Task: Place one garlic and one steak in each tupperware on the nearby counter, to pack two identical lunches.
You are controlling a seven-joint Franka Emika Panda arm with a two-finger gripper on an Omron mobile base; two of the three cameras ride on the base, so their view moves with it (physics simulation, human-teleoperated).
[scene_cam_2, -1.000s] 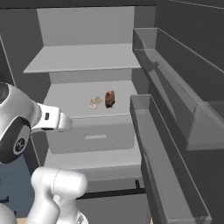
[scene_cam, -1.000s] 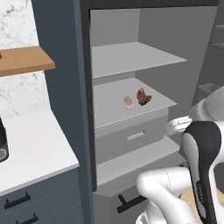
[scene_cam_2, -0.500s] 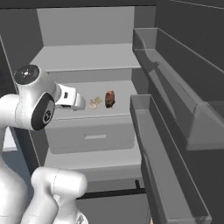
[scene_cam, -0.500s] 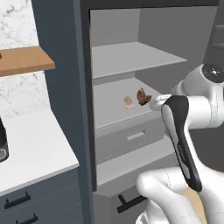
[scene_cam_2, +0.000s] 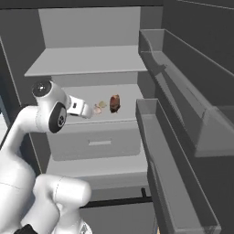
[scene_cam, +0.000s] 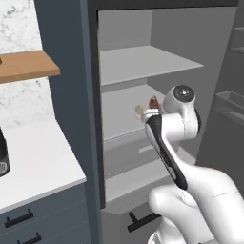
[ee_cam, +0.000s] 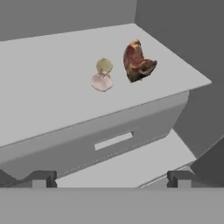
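On the middle shelf (ee_cam: 48, 87) of the open fridge lie two pale garlic bulbs (ee_cam: 102, 75), touching each other, and just right of them a lumpy reddish-brown steak (ee_cam: 138, 61). The right base view shows the garlic (scene_cam_2: 98, 108) and the steak (scene_cam_2: 114, 103) on the same shelf, and the left base view shows the garlic (scene_cam: 139, 112) and the steak (scene_cam: 153, 101) past my arm. My gripper (ee_cam: 109, 179) is open and empty, hovering in front of the shelf edge, short of the garlic; its hand (scene_cam_2: 81, 108) points at the bulbs. The tupperware is out of view.
A drawer front (ee_cam: 113, 141) sits under the shelf, and another shelf (scene_cam_2: 87, 59) lies above. Door bins (scene_cam_2: 183, 137) jut out on the right. A white counter (scene_cam: 38, 167) with a black toaster (scene_cam: 3, 159) and a wooden shelf (scene_cam: 26, 66) lie to the left.
The arm has swung up from low on the side and reached toward the middle shelf, bringing the hand close to the garlic. The jaws stayed open; the food has not moved.
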